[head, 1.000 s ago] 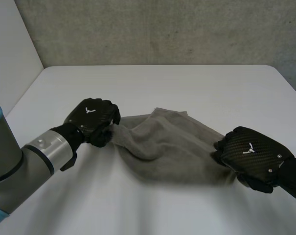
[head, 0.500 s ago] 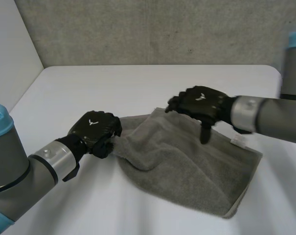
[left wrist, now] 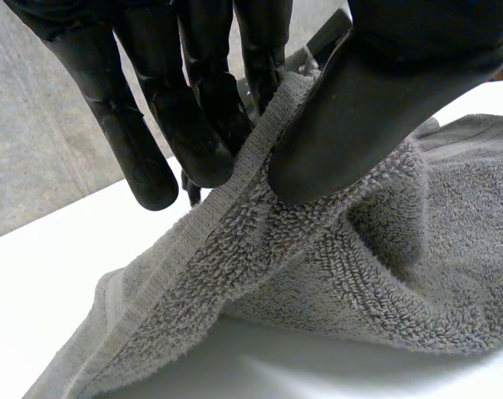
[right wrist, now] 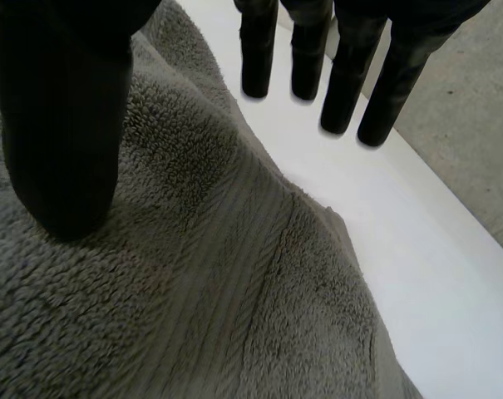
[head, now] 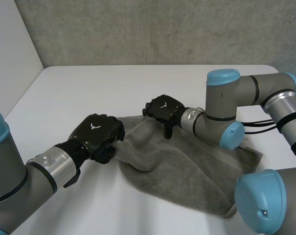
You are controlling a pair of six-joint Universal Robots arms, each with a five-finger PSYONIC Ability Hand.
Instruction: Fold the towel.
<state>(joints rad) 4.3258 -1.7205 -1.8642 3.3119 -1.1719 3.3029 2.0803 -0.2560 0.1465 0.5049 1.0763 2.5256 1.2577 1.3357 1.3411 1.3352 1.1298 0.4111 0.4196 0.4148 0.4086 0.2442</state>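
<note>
Towel (head: 187,166) lies rumpled on the table (head: 138,83), frame centre to lower right; folding judged barely begun. Left hand (head: 96,137) pinches its left edge. Right hand (head: 162,110), fingers straight, straddles its upper edge, grasping nothing.

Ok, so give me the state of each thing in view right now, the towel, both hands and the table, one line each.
towel: grey, rumpled, one edge lifted, the rest lying down.
left hand: shut on the towel, edge pinched between thumb and fingers.
right hand: open, fingers straight, over the towel's far edge, gripping nothing.
table: white, bearing the towel.
</note>
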